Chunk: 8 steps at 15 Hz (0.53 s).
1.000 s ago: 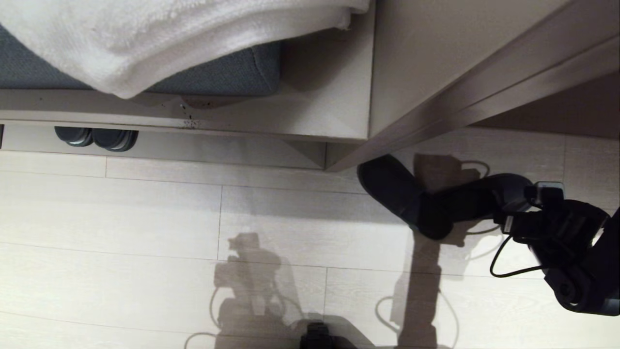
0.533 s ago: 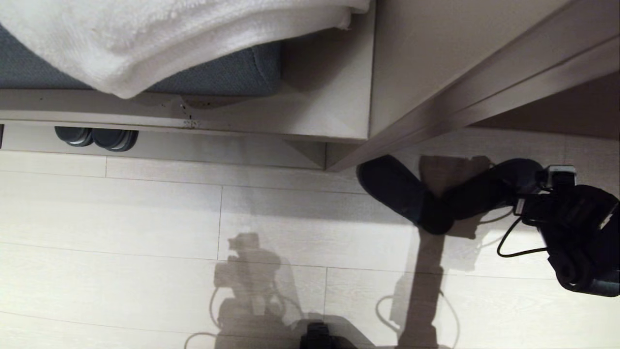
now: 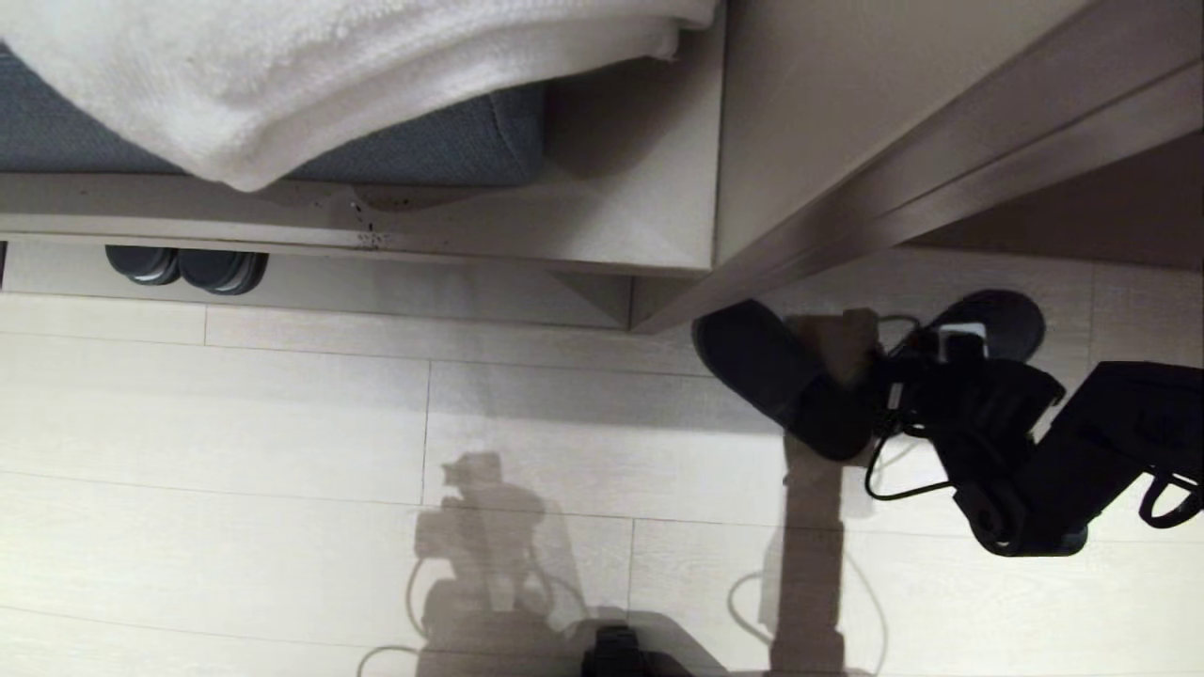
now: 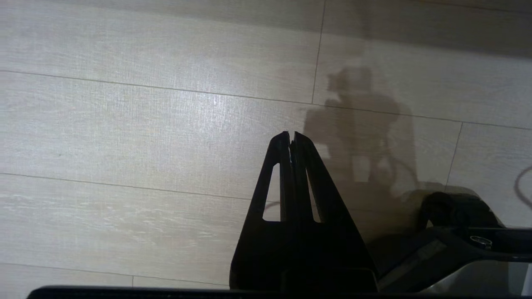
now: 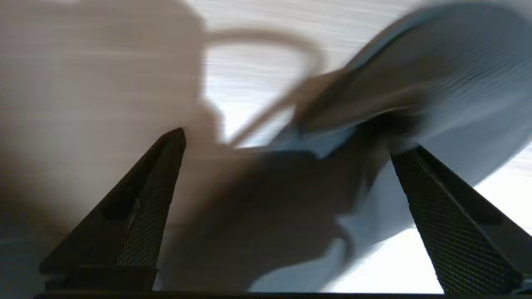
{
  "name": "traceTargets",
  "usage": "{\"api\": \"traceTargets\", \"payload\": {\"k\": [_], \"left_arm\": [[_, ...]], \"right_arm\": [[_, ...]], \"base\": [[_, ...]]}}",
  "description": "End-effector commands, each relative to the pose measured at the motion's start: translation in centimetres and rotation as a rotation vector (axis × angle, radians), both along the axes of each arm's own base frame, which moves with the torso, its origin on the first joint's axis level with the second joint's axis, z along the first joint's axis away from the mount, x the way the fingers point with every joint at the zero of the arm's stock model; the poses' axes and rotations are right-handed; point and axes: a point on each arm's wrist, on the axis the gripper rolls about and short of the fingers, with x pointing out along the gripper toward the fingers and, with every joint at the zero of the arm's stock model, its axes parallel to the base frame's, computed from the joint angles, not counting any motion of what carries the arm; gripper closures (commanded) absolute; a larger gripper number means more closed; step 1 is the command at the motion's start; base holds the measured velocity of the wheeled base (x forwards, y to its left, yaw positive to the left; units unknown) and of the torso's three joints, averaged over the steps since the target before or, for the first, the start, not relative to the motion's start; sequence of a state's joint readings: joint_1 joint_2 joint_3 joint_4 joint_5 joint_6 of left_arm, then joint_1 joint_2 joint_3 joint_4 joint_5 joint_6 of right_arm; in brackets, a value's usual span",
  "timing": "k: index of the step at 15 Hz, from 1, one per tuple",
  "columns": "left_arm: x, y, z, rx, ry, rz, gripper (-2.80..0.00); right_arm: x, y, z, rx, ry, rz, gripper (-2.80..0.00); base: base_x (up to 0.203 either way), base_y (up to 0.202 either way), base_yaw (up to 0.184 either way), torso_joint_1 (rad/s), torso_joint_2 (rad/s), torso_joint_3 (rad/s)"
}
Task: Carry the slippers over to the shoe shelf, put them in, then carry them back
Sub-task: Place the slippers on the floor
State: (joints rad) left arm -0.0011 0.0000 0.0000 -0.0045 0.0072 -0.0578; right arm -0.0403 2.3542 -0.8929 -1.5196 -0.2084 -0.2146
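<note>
So far, judging from how things lie, nothing of the carrying looks done: the slippers [image 3: 790,376] lie on the floor [image 3: 310,423] in a loose V, their toe ends meeting, beside the corner of the beige furniture unit [image 3: 677,282] and in front of the recess beneath the tabletop [image 3: 941,141]. The right claw [image 3: 898,371] hangs low over them at the junction of the pair, its arm reaching in from the right edge of the head view. In the right wrist view its two fingers [image 5: 453,232] stand wide apart with a slipper's grey-blue footbed and dark band lying between and beyond them, smeared by motion; I cannot tell whether they touch the slipper, but they plainly have not closed on anything. The left claw [image 4: 291,141] is parked high over bare floor, fingers pressed together, holding nothing. The low cubby further left, which I take to be the shoe shelf [image 3: 423,282], holds only another, glossier dark pair [image 3: 186,266] tucked under its edge. By my reading the whole task remains: gripping the slippers, carrying them to the shelf, placing them in, then bringing them back. No brand, label or writing can be read on the slippers, the furniture, the white towel [image 3: 329,75] or the robot.
</note>
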Motion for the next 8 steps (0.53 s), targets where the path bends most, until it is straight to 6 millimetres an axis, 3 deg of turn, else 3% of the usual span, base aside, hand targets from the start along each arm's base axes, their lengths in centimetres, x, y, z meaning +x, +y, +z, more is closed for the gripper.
{"api": "traceTargets", "payload": {"k": [1,4,8], "left_arm": [[0.0,0.0,0.0,-0.002,0.001,0.000,0.00],[0.0,0.0,0.0,-0.002,0.000,0.000,0.00],[0.0,0.0,0.0,-0.002,-0.002,0.000,0.00]], "right_arm": [[-0.4,1.9,-0.8,0.001,0.036,0.044,-2.80],[-2.9,3.5,0.4,0.019,0.058,0.095,-2.80],[-6.5,3.8,1.9,0.041,0.096,0.166,-2.80]], "base": [[0.000,0.000,0.000,0.000,0.00,0.000],[0.000,0.000,0.000,0.000,0.00,0.000],[0.000,0.000,0.000,0.000,0.00,0.000]]}}
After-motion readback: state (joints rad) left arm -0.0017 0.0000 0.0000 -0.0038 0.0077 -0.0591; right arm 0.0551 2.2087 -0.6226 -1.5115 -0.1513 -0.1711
